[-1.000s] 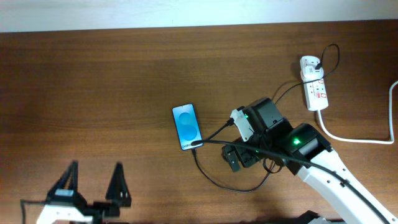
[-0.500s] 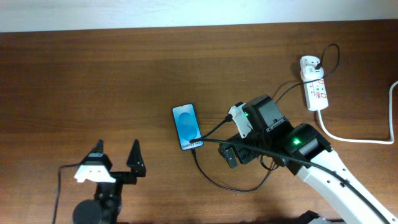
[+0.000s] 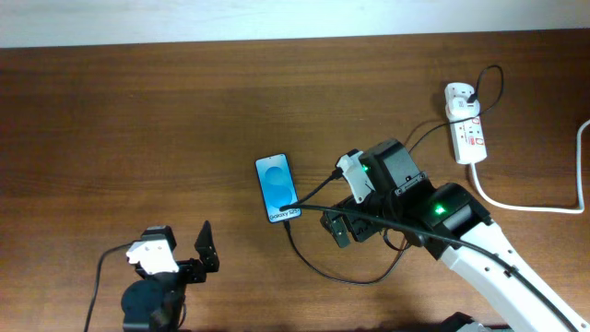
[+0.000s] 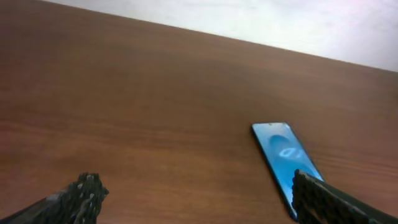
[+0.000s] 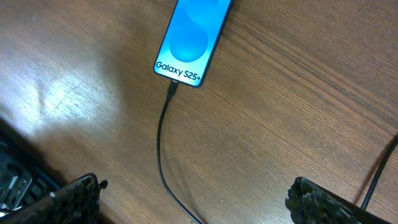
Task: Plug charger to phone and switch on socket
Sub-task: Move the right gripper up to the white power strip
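The phone (image 3: 277,187) lies flat mid-table, blue screen up, black text at its near end; it also shows in the left wrist view (image 4: 283,152) and the right wrist view (image 5: 194,37). The charger's thin black cable (image 3: 309,263) has its plug tip (image 5: 173,87) at the phone's near end, loops along the table (image 5: 160,143), passes under my right arm and runs to the socket (image 3: 468,129) at the far right. My right gripper (image 3: 346,207) (image 5: 199,199) is open and empty, just right of the phone. My left gripper (image 3: 180,249) (image 4: 199,196) is open and empty, near the front left.
The socket's thick white cord (image 3: 516,205) curves off the right edge. A white plug (image 3: 458,95) sits in the strip's far outlet. Bare brown tabletop lies between my left gripper and the phone. A white wall edge runs along the back.
My left arm has swung in from the front left edge toward the phone, gripper still open. My right gripper has shifted slightly near the phone. Phone and cable have not moved.
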`<state>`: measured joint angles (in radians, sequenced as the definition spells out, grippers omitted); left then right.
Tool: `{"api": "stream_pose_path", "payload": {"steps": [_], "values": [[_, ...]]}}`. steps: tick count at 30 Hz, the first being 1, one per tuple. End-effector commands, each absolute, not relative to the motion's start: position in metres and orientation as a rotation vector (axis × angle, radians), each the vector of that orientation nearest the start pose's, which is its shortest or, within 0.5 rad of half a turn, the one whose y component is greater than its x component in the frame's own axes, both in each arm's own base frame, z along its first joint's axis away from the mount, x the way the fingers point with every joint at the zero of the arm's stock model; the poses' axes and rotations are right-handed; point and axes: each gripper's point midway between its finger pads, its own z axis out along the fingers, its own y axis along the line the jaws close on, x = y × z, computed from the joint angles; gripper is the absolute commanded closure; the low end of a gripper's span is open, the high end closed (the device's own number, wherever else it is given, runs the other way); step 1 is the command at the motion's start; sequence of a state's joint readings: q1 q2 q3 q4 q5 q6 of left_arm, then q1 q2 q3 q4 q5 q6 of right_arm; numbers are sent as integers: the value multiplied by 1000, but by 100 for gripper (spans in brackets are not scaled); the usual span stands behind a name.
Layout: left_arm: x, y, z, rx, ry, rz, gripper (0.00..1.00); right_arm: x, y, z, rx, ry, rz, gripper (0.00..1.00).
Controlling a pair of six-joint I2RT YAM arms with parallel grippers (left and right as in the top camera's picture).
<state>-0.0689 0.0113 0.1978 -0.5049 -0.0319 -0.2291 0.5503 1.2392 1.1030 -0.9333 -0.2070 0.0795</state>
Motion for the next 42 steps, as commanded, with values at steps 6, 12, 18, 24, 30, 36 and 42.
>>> {"api": "stream_pose_path", "payload": {"steps": [6,12,18,24,30,36,42], "values": [[236,-1,146,-212,1763,-142,1,244,191,181,-684,2568,497,2],[244,-3,182,-194,1585,-172,1,243,191,180,-684,2570,497,2],[242,-4,154,-196,1691,-165,1,244,192,181,-683,2563,498,2],[242,-4,154,-197,1691,-165,1,244,192,181,-579,2601,525,28],[242,-4,154,-197,1691,-165,1,246,193,190,-516,2604,545,91],[242,-4,154,-197,1691,-165,1,249,186,233,-356,2592,545,96],[242,-4,154,-197,1691,-165,1,242,141,269,18,2611,368,96]]}}
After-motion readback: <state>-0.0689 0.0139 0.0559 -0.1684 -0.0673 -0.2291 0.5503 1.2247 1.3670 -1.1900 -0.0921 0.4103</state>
